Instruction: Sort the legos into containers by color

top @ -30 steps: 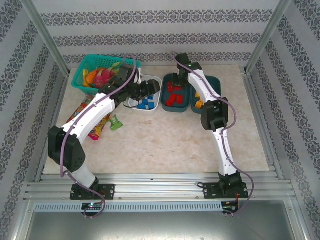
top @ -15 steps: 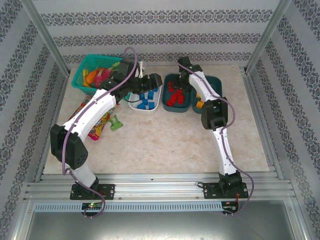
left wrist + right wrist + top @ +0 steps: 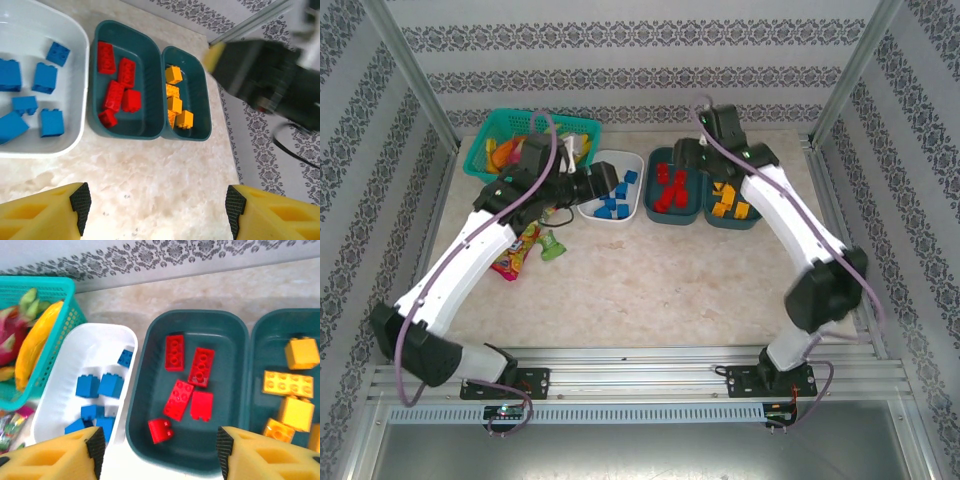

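With the middle teal tub [image 3: 145,390] as the mark, the mesh basket [image 3: 525,140] of fruit stood well to its left at the back, and the snack bag [image 3: 515,255] lay left of it, nearer the arm bases. The left gripper [image 3: 156,202] hung left of that tub, about over the white tub [image 3: 100,345], its fingers spread wide with nothing between them. The white tub sat just left of the middle tub and held the blue bricks [image 3: 100,385]. The middle tub held the red bricks [image 3: 189,385]. The right gripper [image 3: 157,447] hovered above the middle tub, likewise splayed and empty. The right teal tub [image 3: 260,355] pressed against the middle tub's right side and held the yellow-orange bricks [image 3: 289,382]. Every brick that showed lay with its own colour, so the sorting looked done, and the danger lay in the arms leaving. A low sweep by the left arm could have caught the white tub's rim and tipped blue bricks onto the table [image 3: 650,280], or shoved it against the middle tub. A drop or sideways swing by the right gripper could have flicked red bricks over the shared wall into the yellow-orange ones. With both grippers close to the middle tub, pulling out together risked a clash of the arms. A needless further grasp could have undone the sort.
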Robot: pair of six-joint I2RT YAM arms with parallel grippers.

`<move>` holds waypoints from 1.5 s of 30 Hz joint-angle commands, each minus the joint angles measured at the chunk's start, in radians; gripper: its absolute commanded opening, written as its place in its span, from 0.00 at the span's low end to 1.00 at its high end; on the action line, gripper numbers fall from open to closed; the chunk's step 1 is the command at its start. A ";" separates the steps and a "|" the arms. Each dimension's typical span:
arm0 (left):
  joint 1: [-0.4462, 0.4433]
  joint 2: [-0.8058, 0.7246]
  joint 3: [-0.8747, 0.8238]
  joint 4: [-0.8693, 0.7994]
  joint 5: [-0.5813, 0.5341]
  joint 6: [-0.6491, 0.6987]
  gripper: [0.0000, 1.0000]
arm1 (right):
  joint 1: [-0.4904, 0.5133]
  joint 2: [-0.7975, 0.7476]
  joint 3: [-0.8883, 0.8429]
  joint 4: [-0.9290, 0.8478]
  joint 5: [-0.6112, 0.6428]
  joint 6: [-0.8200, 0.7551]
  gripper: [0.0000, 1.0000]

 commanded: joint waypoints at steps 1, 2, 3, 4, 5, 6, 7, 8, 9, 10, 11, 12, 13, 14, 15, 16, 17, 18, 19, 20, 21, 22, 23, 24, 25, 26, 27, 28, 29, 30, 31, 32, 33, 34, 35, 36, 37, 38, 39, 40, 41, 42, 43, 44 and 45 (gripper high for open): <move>-0.004 -0.092 -0.079 -0.085 -0.098 0.011 0.75 | 0.030 -0.208 -0.255 0.104 0.076 0.010 0.68; -0.003 -0.122 -0.107 -0.095 -0.122 0.009 0.75 | 0.037 -0.285 -0.336 0.106 0.076 0.015 0.69; -0.001 -0.149 -0.137 -0.102 -0.142 0.004 0.76 | 0.043 -0.357 -0.410 0.098 0.079 0.028 0.73; 0.000 -0.175 -0.161 -0.110 -0.156 0.004 0.76 | 0.046 -0.419 -0.469 0.085 0.076 0.037 0.75; 0.000 -0.201 -0.185 -0.118 -0.171 -0.002 0.76 | 0.051 -0.490 -0.537 0.065 0.073 0.049 0.80; 0.000 -0.223 -0.210 -0.124 -0.183 -0.007 0.76 | 0.054 -0.557 -0.593 0.037 0.065 0.060 0.83; 0.000 -0.242 -0.230 -0.128 -0.190 -0.012 0.77 | 0.055 -0.608 -0.633 0.003 0.056 0.072 0.90; -0.001 -0.261 -0.252 -0.127 -0.197 -0.018 0.78 | 0.056 -0.658 -0.672 -0.040 0.044 0.086 0.97; 0.000 -0.281 -0.275 -0.128 -0.204 -0.024 0.80 | 0.059 -0.705 -0.702 -0.077 0.033 0.095 0.98; 0.000 -0.295 -0.294 -0.127 -0.207 -0.027 0.93 | 0.064 -0.742 -0.723 -0.104 0.030 0.102 0.98; 0.000 -0.310 -0.313 -0.126 -0.212 -0.032 1.00 | 0.073 -0.780 -0.745 -0.129 0.033 0.111 0.98; 0.000 -0.324 -0.328 -0.127 -0.219 -0.034 1.00 | 0.082 -0.810 -0.767 -0.147 0.043 0.118 0.98; -0.001 -0.333 -0.338 -0.129 -0.225 -0.036 1.00 | 0.083 -0.834 -0.782 -0.157 0.058 0.127 0.98; 0.001 -0.342 -0.349 -0.130 -0.233 -0.037 1.00 | 0.084 -0.852 -0.792 -0.173 0.079 0.139 0.98; 0.000 -0.350 -0.357 -0.135 -0.247 -0.037 1.00 | 0.084 -0.861 -0.798 -0.181 0.103 0.145 0.98; 0.001 -0.355 -0.359 -0.150 -0.267 -0.037 1.00 | 0.082 -0.861 -0.798 -0.184 0.120 0.145 0.98; 0.000 -0.359 -0.361 -0.160 -0.293 -0.030 1.00 | 0.082 -0.857 -0.792 -0.183 0.144 0.144 0.98; 0.000 -0.367 -0.367 -0.159 -0.317 -0.007 1.00 | 0.080 -0.846 -0.783 -0.176 0.180 0.145 0.98; 0.000 -0.375 -0.371 -0.158 -0.335 0.024 1.00 | 0.079 -0.829 -0.769 -0.173 0.224 0.147 0.98; 0.000 -0.378 -0.368 -0.178 -0.383 0.049 1.00 | 0.079 -0.803 -0.751 -0.174 0.295 0.155 0.98; 0.000 -0.376 -0.360 -0.211 -0.464 0.061 1.00 | 0.077 -0.776 -0.739 -0.169 0.375 0.162 0.98; 0.000 -0.372 -0.356 -0.240 -0.548 0.060 1.00 | 0.073 -0.749 -0.734 -0.151 0.440 0.151 0.98; 0.000 -0.366 -0.356 -0.267 -0.687 0.042 1.00 | 0.064 -0.729 -0.742 -0.111 0.488 0.121 0.98; -0.001 -0.357 -0.366 -0.288 -0.834 0.024 1.00 | 0.054 -0.718 -0.769 -0.033 0.510 0.036 0.98; 0.000 -0.352 -0.382 -0.287 -0.938 0.023 1.00 | 0.047 -0.711 -0.805 0.036 0.534 -0.031 0.98; 0.001 -0.356 -0.423 -0.238 -1.019 0.076 1.00 | 0.036 -0.709 -0.864 0.145 0.543 -0.132 0.98; 0.002 -0.367 -0.485 -0.136 -1.064 0.185 1.00 | 0.024 -0.702 -0.929 0.254 0.555 -0.203 0.98; 0.006 -0.379 -0.552 -0.017 -1.071 0.308 1.00 | 0.005 -0.696 -0.976 0.332 0.558 -0.237 0.98; 0.018 -0.391 -0.632 0.105 -1.045 0.432 1.00 | -0.023 -0.688 -1.023 0.416 0.541 -0.260 0.98; 0.040 -0.395 -0.694 0.174 -1.002 0.484 1.00 | -0.051 -0.675 -1.066 0.500 0.513 -0.265 0.98; 0.068 -0.388 -0.726 0.196 -0.964 0.492 1.00 | -0.074 -0.662 -1.100 0.569 0.478 -0.272 0.98; 0.103 -0.374 -0.752 0.207 -0.934 0.482 1.00 | -0.093 -0.639 -1.129 0.642 0.452 -0.289 0.98; 0.136 -0.354 -0.770 0.217 -0.905 0.479 1.00 | -0.106 -0.608 -1.143 0.692 0.449 -0.302 0.98; 0.161 -0.337 -0.781 0.237 -0.883 0.479 1.00 | -0.117 -0.574 -1.148 0.726 0.441 -0.311 0.98; 0.183 -0.312 -0.802 0.282 -0.852 0.498 1.00 | -0.136 -0.538 -1.152 0.767 0.413 -0.325 0.98; 0.200 -0.289 -0.828 0.355 -0.822 0.529 1.00 | -0.155 -0.504 -1.153 0.803 0.386 -0.341 0.98; 0.214 -0.271 -0.856 0.432 -0.790 0.550 1.00 | -0.168 -0.471 -1.157 0.845 0.368 -0.350 0.98; 0.235 -0.250 -0.887 0.524 -0.740 0.570 1.00 | -0.188 -0.436 -1.162 0.893 0.348 -0.356 0.98; 0.253 -0.221 -0.909 0.606 -0.702 0.589 1.00 | -0.211 -0.399 -1.164 0.932 0.327 -0.355 0.98; 0.268 -0.182 -0.920 0.664 -0.692 0.593 1.00 | -0.229 -0.369 -1.163 0.971 0.314 -0.354 0.98; 0.289 -0.136 -0.923 0.719 -0.669 0.590 1.00 | -0.249 -0.350 -1.146 0.977 0.299 -0.351 0.98; 0.315 -0.093 -0.926 0.782 -0.631 0.595 1.00 | -0.265 -0.327 -1.142 1.021 0.273 -0.354 0.98; 0.327 -0.055 -0.933 0.841 -0.605 0.607 1.00 | -0.274 -0.307 -1.144 1.074 0.260 -0.356 0.98; 0.337 -0.015 -0.935 0.905 -0.579 0.625 1.00 | -0.282 -0.284 -1.136 1.103 0.245 -0.358 0.98; 0.345 0.027 -0.924 0.947 -0.563 0.641 1.00 | -0.288 -0.261 -1.123 1.120 0.233 -0.374 0.98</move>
